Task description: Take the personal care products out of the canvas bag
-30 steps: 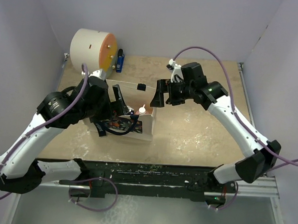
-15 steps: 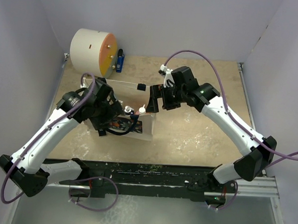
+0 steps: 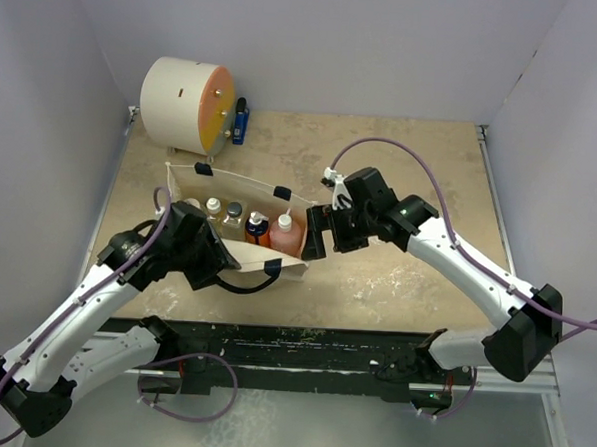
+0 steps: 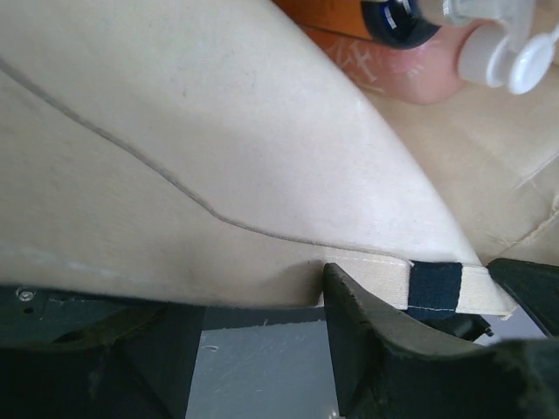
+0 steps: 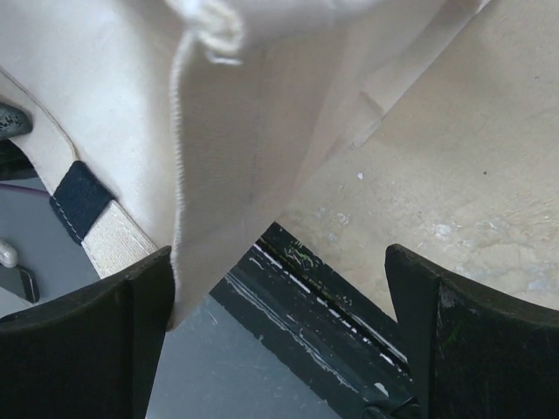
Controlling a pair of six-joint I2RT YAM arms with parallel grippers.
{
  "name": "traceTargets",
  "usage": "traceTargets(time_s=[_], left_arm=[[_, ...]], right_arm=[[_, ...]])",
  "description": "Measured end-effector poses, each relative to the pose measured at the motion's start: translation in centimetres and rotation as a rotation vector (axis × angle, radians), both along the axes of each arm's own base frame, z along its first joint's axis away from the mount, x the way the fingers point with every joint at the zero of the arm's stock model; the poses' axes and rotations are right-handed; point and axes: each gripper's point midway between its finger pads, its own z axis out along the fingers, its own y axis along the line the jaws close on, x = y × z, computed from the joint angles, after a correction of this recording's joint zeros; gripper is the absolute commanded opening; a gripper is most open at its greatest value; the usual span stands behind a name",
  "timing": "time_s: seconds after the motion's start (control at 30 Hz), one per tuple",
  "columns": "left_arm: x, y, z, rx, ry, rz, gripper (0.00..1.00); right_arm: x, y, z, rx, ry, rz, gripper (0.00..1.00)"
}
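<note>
The cream canvas bag [image 3: 242, 187] lies with its mouth open upward left of the table's middle. Inside stand a pink white-capped bottle [image 3: 286, 237], an orange dark-capped bottle [image 3: 257, 229], a clear dark-capped bottle [image 3: 233, 218] and a small white-capped bottle [image 3: 212, 209]. My left gripper [image 3: 228, 263] is open at the bag's near rim; the rim [image 4: 376, 275] lies across its fingertips [image 4: 349, 305], and the pink bottle [image 4: 419, 74] shows beyond. My right gripper [image 3: 313, 234] is open at the bag's right end, with bag cloth [image 5: 218, 131] against its left finger [image 5: 131, 314].
A big white drum with an orange face [image 3: 185, 102] stands at the back left, with a small blue item [image 3: 240, 120] beside it. The black rail [image 3: 302, 344] runs along the table's near edge. Grey walls enclose the table.
The bag is still spread open, and the bottles now show. Both grippers moved down and nearer; the left arm swung toward the near edge.
</note>
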Motion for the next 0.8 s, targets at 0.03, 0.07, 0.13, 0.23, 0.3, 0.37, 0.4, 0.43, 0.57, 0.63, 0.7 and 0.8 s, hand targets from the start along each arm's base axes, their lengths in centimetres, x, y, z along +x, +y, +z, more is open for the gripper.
traceTargets(time_s=[0.03, 0.07, 0.13, 0.23, 0.3, 0.37, 0.4, 0.43, 0.57, 0.63, 0.7, 0.8], left_arm=[[-0.3, 0.0, -0.4, -0.005, 0.007, -0.005, 0.56], [-0.6, -0.1, -0.9, -0.013, 0.016, -0.013, 0.56], [-1.2, -0.1, -1.6, -0.024, 0.030, -0.024, 0.55], [-1.7, -0.3, -2.2, -0.042, 0.037, -0.038, 0.55], [-1.8, -0.3, -2.7, -0.044, 0.042, -0.042, 0.55], [-1.8, -0.4, -3.0, -0.044, 0.041, -0.043, 0.55], [-1.7, -0.4, -3.1, -0.043, 0.043, -0.044, 0.55], [-1.6, -0.5, -3.2, -0.041, 0.043, -0.047, 0.55], [-1.1, -0.7, -3.3, -0.032, 0.030, -0.071, 0.56], [-1.0, -0.9, -3.4, -0.030, 0.026, -0.090, 0.56], [-1.1, -1.1, -3.5, -0.024, 0.025, -0.120, 0.57], [-1.3, -1.2, -3.7, -0.017, 0.033, -0.161, 0.57]], right_arm=[[-0.2, -0.1, -0.4, -0.002, 0.006, -0.001, 1.00], [-0.4, -0.2, -0.7, -0.001, 0.011, -0.002, 1.00], [-0.9, -0.3, -1.4, 0.003, 0.021, -0.004, 1.00], [-1.5, -0.6, -2.4, 0.006, 0.033, -0.009, 1.00], [-1.7, -0.7, -2.8, 0.010, 0.034, -0.015, 1.00], [-1.5, -0.7, -3.0, 0.012, 0.030, -0.021, 1.00], [-1.3, -0.6, -3.0, 0.012, 0.024, -0.024, 1.00], [-1.2, -0.7, -3.0, 0.010, 0.018, -0.028, 1.00], [-0.5, -1.1, -2.9, -0.022, -0.017, -0.050, 1.00], [0.1, -1.5, -2.1, -0.050, -0.056, -0.064, 1.00], [0.9, -1.8, -0.7, -0.076, -0.106, -0.076, 1.00], [1.5, -1.7, 2.7, -0.086, -0.185, -0.068, 0.99]])
